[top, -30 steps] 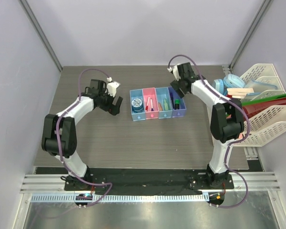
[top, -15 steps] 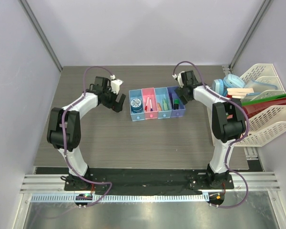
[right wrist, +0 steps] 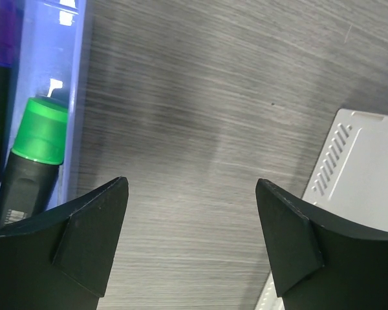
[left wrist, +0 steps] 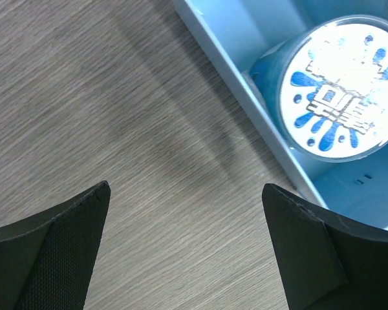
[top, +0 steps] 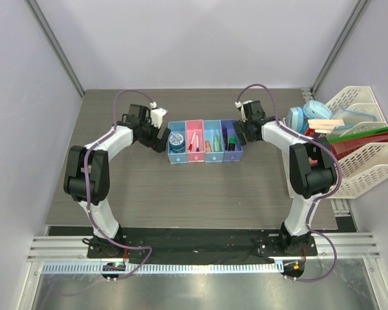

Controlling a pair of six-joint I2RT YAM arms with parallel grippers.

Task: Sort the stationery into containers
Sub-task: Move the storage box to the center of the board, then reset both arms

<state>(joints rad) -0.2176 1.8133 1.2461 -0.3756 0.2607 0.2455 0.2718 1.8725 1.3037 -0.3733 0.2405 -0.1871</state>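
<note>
The joined row of four bins (top: 204, 157) sits mid-table: blue, pink, light blue, purple. The blue bin (left wrist: 246, 90) holds the round blue disc (top: 176, 140), also in the left wrist view (left wrist: 339, 87). The pink bin holds a white marker (top: 194, 140). The light blue bin holds green and orange pieces (top: 212, 143). The purple bin (right wrist: 74, 97) holds the green-capped highlighter (top: 232, 141), also in the right wrist view (right wrist: 32, 161). My left gripper (top: 160, 138) is open and empty against the row's left end. My right gripper (top: 241, 134) is open and empty at the row's right end.
White mesh racks (top: 368, 161) with books and folders stand at the right edge, with blue tape rolls (top: 301, 116) beside them. A white rack corner (right wrist: 355, 187) shows in the right wrist view. Grey walls enclose the table's back and sides.
The bin row has slid left toward the left gripper. My right gripper moved down and toward the front. My left gripper shifted right to the row's left end.
</note>
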